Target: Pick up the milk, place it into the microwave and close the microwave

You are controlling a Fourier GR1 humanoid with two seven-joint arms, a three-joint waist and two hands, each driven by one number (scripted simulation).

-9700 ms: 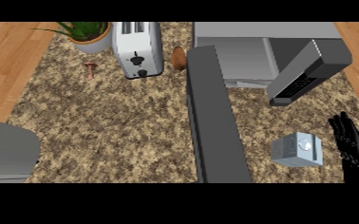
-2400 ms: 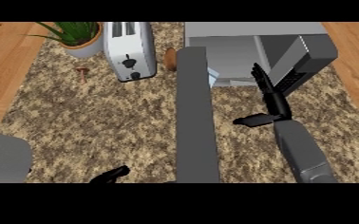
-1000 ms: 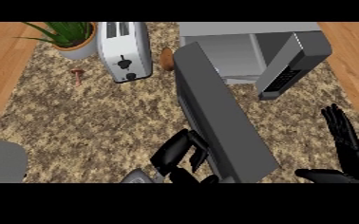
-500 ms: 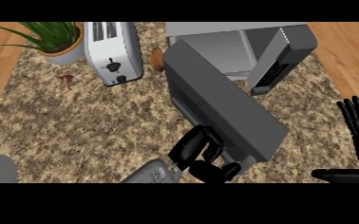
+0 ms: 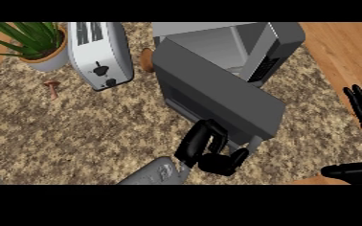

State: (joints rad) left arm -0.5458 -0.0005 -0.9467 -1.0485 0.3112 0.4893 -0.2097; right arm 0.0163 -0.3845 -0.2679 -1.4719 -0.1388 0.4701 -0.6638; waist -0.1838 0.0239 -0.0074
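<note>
I'm looking down at the microwave point(image 5: 233, 52), whose grey door point(image 5: 216, 93) is swinging partway across its opening and hiding whatever sits inside; I can't make out the milk anywhere. My left hand point(image 5: 209, 148) is curling its fingers against the door's lower edge. My right hand point(image 5: 351, 134) is showing cut off at the right edge, fingers spread, holding nothing.
</note>
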